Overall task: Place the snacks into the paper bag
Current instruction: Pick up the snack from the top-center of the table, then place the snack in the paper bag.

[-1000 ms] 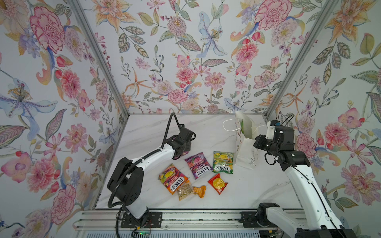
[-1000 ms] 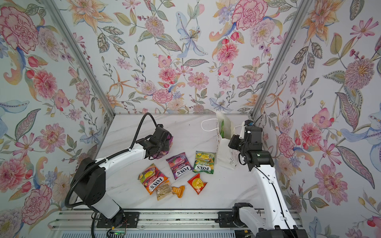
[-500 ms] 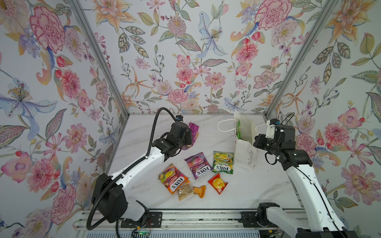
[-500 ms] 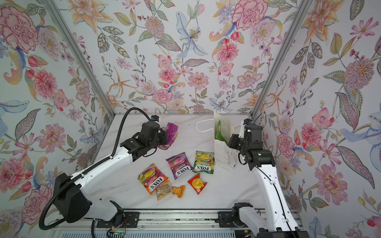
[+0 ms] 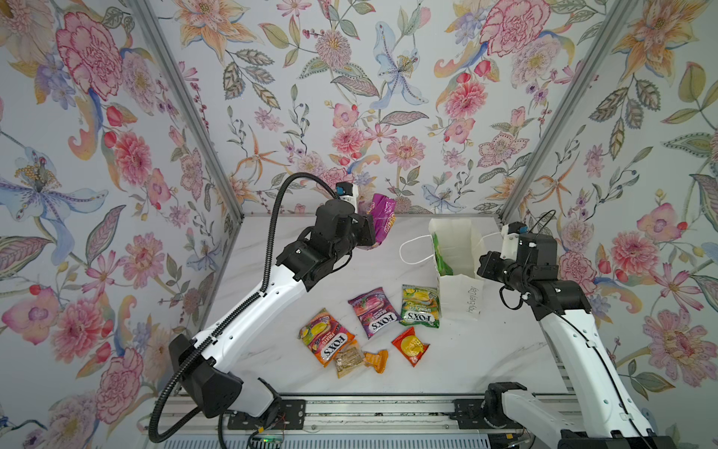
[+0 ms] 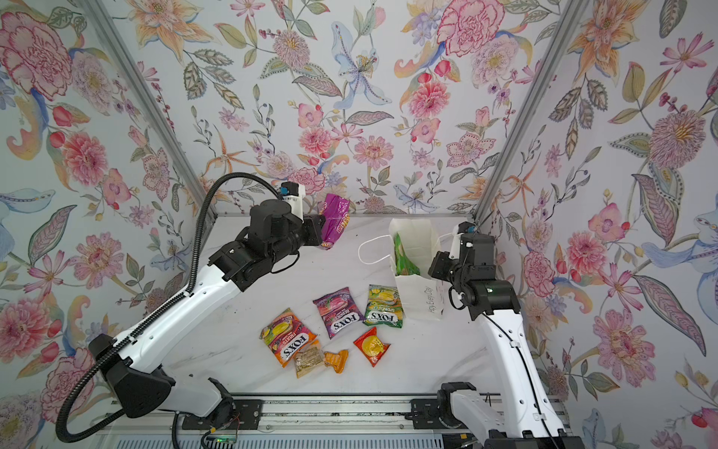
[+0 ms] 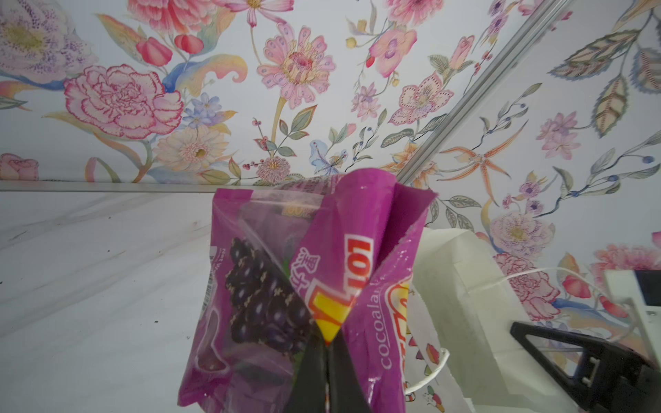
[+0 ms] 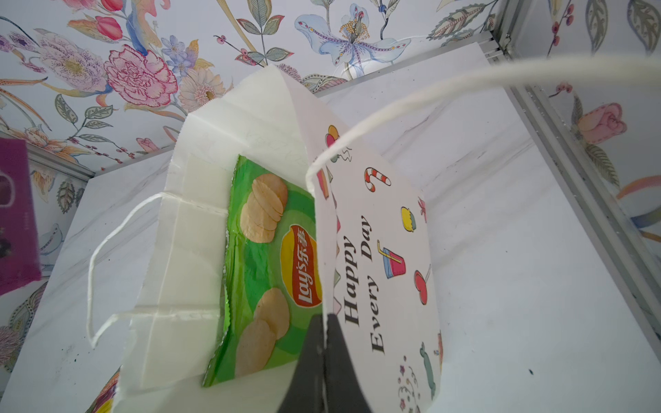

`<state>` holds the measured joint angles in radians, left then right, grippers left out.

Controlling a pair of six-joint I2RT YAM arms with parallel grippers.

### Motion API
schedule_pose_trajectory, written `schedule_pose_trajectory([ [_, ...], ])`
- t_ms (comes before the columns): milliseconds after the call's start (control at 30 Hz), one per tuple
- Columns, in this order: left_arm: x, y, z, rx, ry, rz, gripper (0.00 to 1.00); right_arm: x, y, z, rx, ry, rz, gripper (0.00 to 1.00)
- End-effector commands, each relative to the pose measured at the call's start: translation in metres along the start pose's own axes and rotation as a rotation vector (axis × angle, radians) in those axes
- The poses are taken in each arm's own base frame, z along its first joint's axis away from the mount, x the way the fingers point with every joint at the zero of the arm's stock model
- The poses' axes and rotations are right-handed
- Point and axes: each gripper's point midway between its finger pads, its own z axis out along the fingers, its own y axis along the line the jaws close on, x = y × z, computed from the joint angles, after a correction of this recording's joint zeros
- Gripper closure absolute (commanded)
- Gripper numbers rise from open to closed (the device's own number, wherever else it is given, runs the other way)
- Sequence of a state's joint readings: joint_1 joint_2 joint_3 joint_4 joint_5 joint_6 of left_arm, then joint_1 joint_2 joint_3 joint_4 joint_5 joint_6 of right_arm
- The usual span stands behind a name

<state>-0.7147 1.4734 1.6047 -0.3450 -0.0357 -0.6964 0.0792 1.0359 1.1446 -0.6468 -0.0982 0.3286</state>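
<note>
Both top views: left gripper [image 5: 372,235] pinched purple grape pack [image 5: 382,219] aloft, left of upright paper bag [image 5: 462,299]; other snacks [image 5: 375,317] lay on desk [image 5: 466,350].
Left wrist: jaws pressed onto pack.
Right wrist: right gripper [image 8: 324,321] clamped bag's printed wall; green chips bag [image 8: 272,268] inside.

white marble table [image 5: 485,361] carries the paper bag [image 5: 462,299], three fox's bags [image 5: 375,317], a sachet [image 5: 410,346], two bars [image 5: 349,359].
</note>
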Motion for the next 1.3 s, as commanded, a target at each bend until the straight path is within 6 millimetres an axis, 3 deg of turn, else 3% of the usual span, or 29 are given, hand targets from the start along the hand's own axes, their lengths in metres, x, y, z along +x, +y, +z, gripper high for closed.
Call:
schedule_pose_trajectory([
  [0, -0.036, -0.045, -0.014, 0.126, -0.091, 0.008, 1.0, -0.005, 0.009, -0.004, -0.026, -0.003, -0.013, 1.0],
  [167, -0.05, -0.078, -0.018, 0.204, -0.093, 0.009, 1.0, -0.007, 0.012, -0.005, -0.037, -0.005, -0.018, 1.0],
  [200, -0.046, -0.084, -0.01, 0.209, -0.076, 0.014, 1.0, -0.007, 0.013, -0.004, -0.037, -0.003, -0.02, 1.0],
  [400, -0.045, -0.134, -0.013, 0.31, -0.054, 0.02, 1.0, -0.007, 0.016, -0.003, -0.049, 0.002, -0.021, 1.0],
  [700, -0.028, -0.2, -0.003, 0.448, 0.008, -0.001, 1.0, -0.008, 0.014, -0.001, -0.048, 0.005, -0.007, 1.0],
  [933, -0.011, -0.227, 0.01, 0.48, 0.053, -0.033, 1.0, -0.007, 0.011, -0.002, -0.048, 0.006, 0.004, 1.0],
  [1267, 0.012, -0.225, 0.034, 0.405, 0.129, -0.125, 1.0, -0.002, 0.0, -0.002, -0.028, 0.008, 0.044, 1.0],
])
